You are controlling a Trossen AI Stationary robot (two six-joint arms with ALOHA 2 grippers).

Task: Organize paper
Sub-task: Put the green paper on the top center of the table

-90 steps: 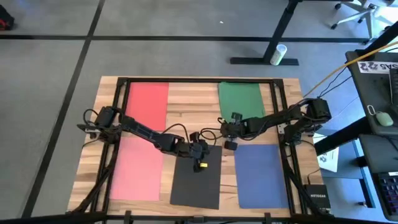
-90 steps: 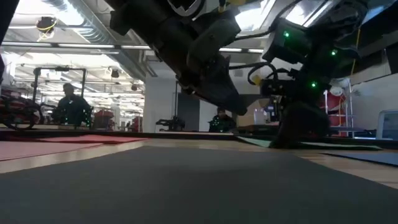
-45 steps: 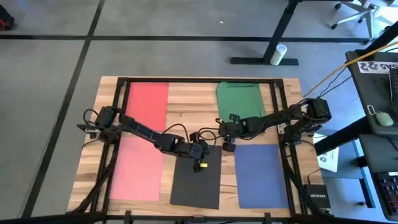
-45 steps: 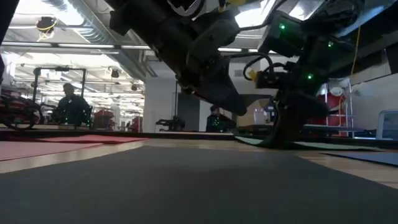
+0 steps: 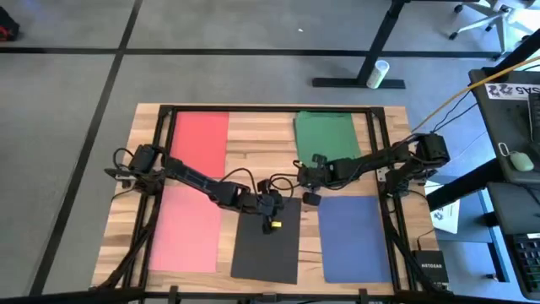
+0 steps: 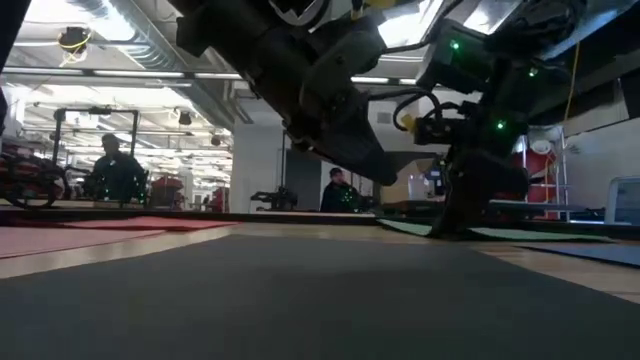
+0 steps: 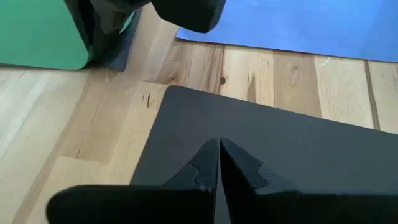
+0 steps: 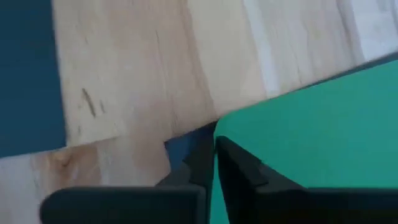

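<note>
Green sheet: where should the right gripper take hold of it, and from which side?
Likely the near-left corner of the green sheet, where the right gripper already sits. The sheet lies flat on a dark sheet, so only an edge offers a grip. Come in low from the table's middle. The fingers look closed at that corner.

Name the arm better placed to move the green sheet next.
Right. Its gripper sits at the green sheet's near corner, fingers shut on the edge; the left gripper is over the dark grey sheet.

The table (image 5: 253,135) is lit evenly from above, with only soft shadows. From low down, bright ceiling lights (image 6: 90,40) are seen, and the arms look dark
</note>
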